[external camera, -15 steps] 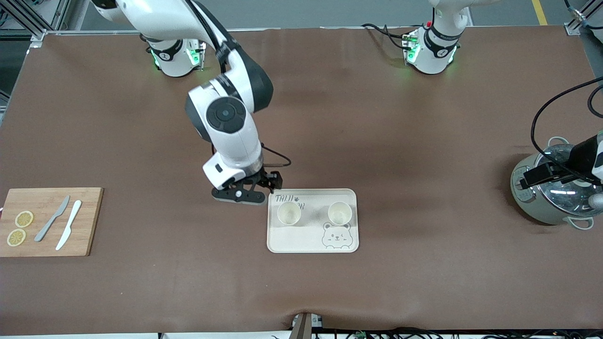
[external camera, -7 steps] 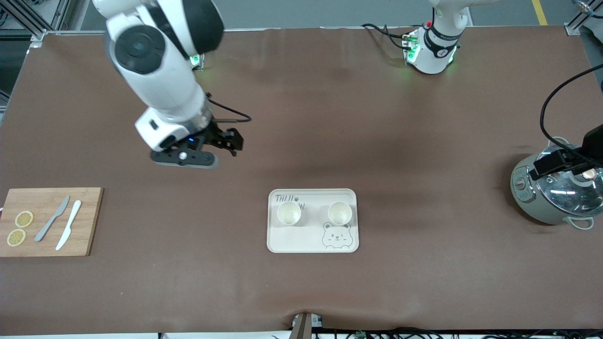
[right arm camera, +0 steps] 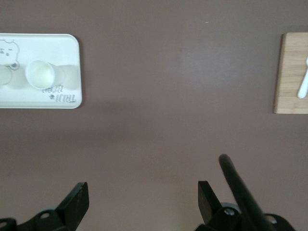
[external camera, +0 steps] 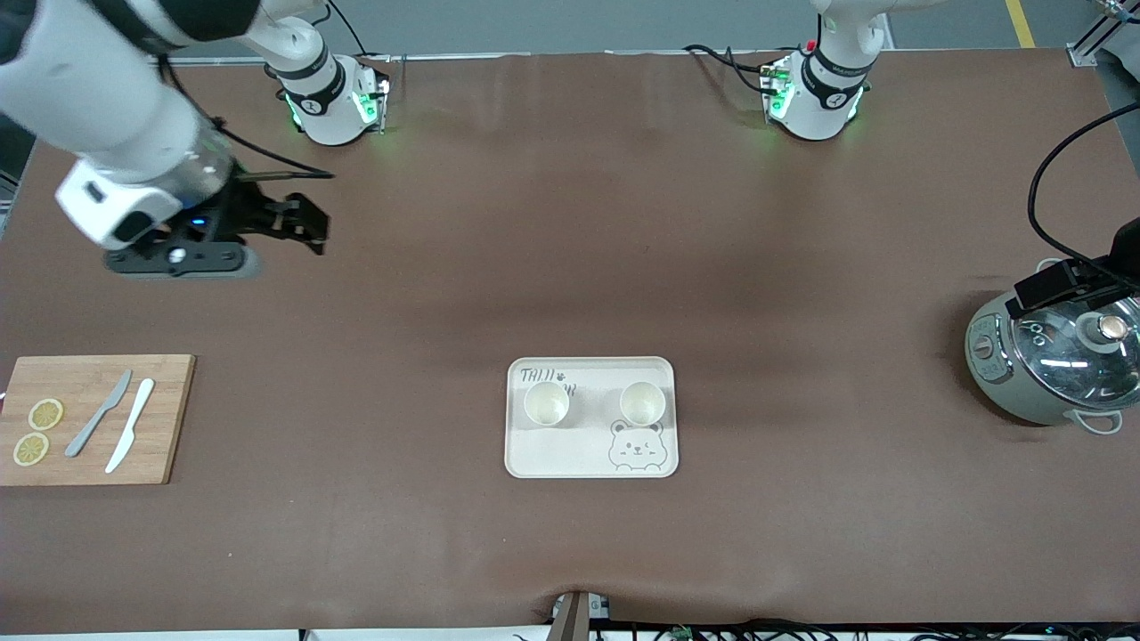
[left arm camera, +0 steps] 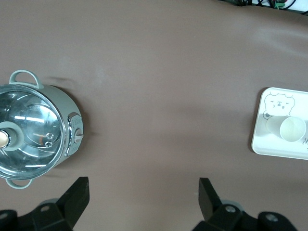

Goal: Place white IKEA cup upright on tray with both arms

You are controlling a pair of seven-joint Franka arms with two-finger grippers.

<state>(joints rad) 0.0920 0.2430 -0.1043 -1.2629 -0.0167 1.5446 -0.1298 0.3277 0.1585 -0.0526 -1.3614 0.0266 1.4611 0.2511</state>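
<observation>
Both cups [external camera: 547, 403] [external camera: 642, 403] upright on tray [external camera: 590, 463]. My right gripper [external camera: 298, 223] open, empty, well apart over bare table; left gripper [left arm camera: 143, 195] open, empty, beside pot [external camera: 1051, 369].

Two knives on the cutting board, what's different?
The grey knife is darker, metal-looking; the white knife is pale, plastic-looking. On the cutting board, the grey one lies toward the lemon slices, the white one toward the tray's end. Both lie flat, roughly parallel and tilted alike.
</observation>
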